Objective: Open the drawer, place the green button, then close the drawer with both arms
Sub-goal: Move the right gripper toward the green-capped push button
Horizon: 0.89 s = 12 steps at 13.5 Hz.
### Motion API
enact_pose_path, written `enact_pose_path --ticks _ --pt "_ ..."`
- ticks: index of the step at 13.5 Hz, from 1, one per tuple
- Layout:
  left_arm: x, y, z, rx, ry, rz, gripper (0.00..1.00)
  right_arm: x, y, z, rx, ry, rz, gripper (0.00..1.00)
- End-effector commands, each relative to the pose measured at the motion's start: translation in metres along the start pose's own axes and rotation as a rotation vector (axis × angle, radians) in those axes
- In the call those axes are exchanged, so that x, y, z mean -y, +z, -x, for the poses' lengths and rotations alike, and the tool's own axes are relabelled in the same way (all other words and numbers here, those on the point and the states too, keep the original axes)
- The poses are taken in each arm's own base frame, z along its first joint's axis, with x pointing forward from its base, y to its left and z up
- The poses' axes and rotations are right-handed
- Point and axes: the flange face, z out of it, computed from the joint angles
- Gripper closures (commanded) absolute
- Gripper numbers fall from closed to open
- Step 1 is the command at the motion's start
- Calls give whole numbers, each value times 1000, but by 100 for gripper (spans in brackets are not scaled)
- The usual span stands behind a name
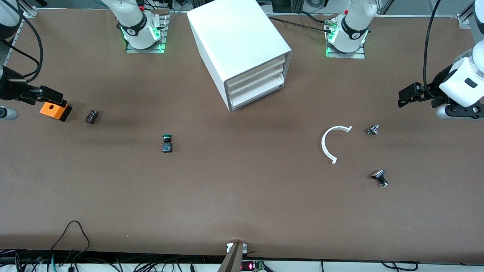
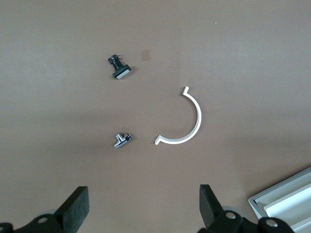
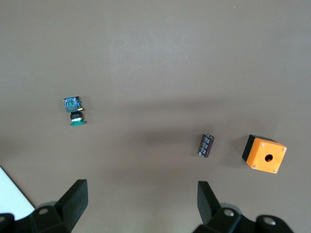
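The white cabinet (image 1: 242, 49) stands between the two arm bases, and its lowest drawer (image 1: 258, 94) is pushed in flush like the two above it. The button (image 1: 166, 142), green cap on a black body, lies on its side on the brown table, nearer the front camera than the cabinet and toward the right arm's end. It also shows in the right wrist view (image 3: 74, 112). My right gripper (image 1: 49, 96) hangs open and empty over the orange box, its fingertips (image 3: 73, 199) wide apart. My left gripper (image 1: 406, 96) hangs open and empty over the left arm's end of the table, fingertips (image 2: 77, 204) spread.
An orange box with a hole (image 1: 55, 110) and a small black part (image 1: 91, 116) lie at the right arm's end. A white curved piece (image 1: 327, 153) and two silver-and-black metal bits (image 1: 373, 130) (image 1: 380, 177) lie toward the left arm's end. A cabinet corner (image 2: 286, 204) shows in the left wrist view.
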Motion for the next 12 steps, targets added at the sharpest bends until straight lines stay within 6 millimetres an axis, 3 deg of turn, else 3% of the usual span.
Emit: enact_pose_path --ticks 1,4,12 --pt "0 -7 3 0 6 -3 0 0 6 -9 -10 7 0 0" --pt "0 -7 3 2 6 -3 0 -2 11 -13 -9 15 -18 0" --pt "0 -7 3 2 6 -3 0 9 48 -24 57 -23 -13 0"
